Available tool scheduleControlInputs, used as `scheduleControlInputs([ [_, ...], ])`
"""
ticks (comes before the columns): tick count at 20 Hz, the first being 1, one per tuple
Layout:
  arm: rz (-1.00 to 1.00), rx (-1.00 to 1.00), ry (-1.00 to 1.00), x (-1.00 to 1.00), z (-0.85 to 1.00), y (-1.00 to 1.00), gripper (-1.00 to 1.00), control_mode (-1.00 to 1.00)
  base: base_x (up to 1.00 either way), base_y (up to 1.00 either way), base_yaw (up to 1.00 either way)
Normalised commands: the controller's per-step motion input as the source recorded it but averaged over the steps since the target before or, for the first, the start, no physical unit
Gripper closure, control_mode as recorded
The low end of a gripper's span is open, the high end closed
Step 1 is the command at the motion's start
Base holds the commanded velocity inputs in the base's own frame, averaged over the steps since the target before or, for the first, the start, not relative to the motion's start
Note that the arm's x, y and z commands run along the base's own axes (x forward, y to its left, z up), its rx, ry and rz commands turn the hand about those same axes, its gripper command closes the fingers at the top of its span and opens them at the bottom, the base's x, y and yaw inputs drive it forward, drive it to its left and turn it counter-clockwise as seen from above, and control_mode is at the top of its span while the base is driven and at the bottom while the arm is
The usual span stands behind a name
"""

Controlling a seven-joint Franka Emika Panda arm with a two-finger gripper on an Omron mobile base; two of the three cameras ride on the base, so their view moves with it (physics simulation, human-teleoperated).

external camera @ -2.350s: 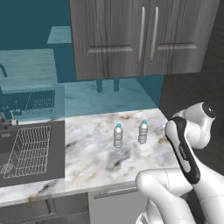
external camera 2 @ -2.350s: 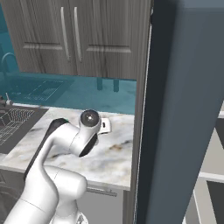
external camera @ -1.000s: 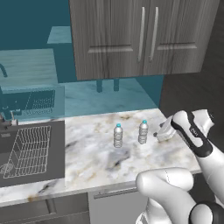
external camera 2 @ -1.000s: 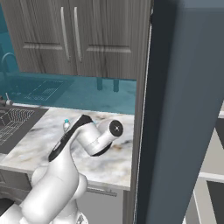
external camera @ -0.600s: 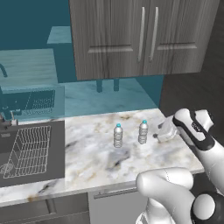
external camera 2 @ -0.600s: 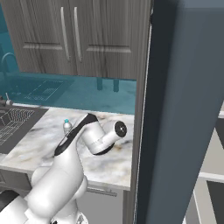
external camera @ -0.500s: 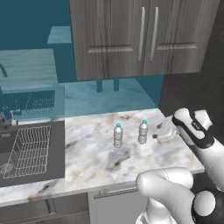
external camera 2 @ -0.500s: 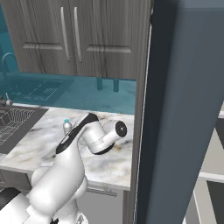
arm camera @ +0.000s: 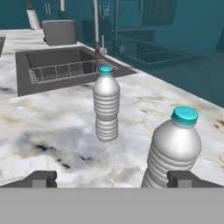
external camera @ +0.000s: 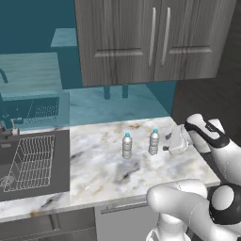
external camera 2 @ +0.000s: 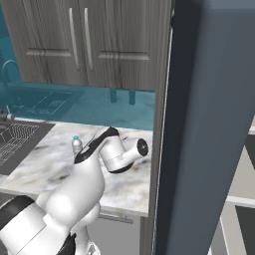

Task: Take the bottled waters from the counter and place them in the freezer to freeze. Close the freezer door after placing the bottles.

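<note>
left base: tool (external camera: 168, 142) has crept closer to the right bottle (external camera: 154, 142), jaws wide, nothing held; left bottle (external camera: 126, 146) unmoved on counter (external camera: 94, 164) | right base: arm stretched further, freezer door (external camera 2: 206, 129) stays open | hand: near bottle (arm camera: 173, 151) just ahead of right fingertip (arm camera: 183, 178)

Two bottles (external camera: 127, 145) (external camera: 154, 141) side by side on counter (external camera: 99, 174), sink (external camera: 33, 164) left.

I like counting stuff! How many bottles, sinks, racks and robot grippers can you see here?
Bottles: 2, one nearer the sink and one nearer the gripper
Sinks: 1
Racks: 1
Grippers: 1
Total: 5
</note>
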Motion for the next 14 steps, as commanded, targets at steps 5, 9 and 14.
scheduleControlInputs([
  [5, 0.01, 0.02, 0.0, 0.09, 0.0, 0.0, -1.0, -1.0, 0.0, 0.0, 0.0],
  [9, 0.0, 0.01, 0.0, 0.09, 0.0, 0.0, -1.0, -1.0, 0.0, 0.0, 0.0],
  [14, 0.01, 0.01, 0.0, 0.09, -0.07, 0.0, -1.0, -1.0, 0.0, 0.0, 0.0],
])
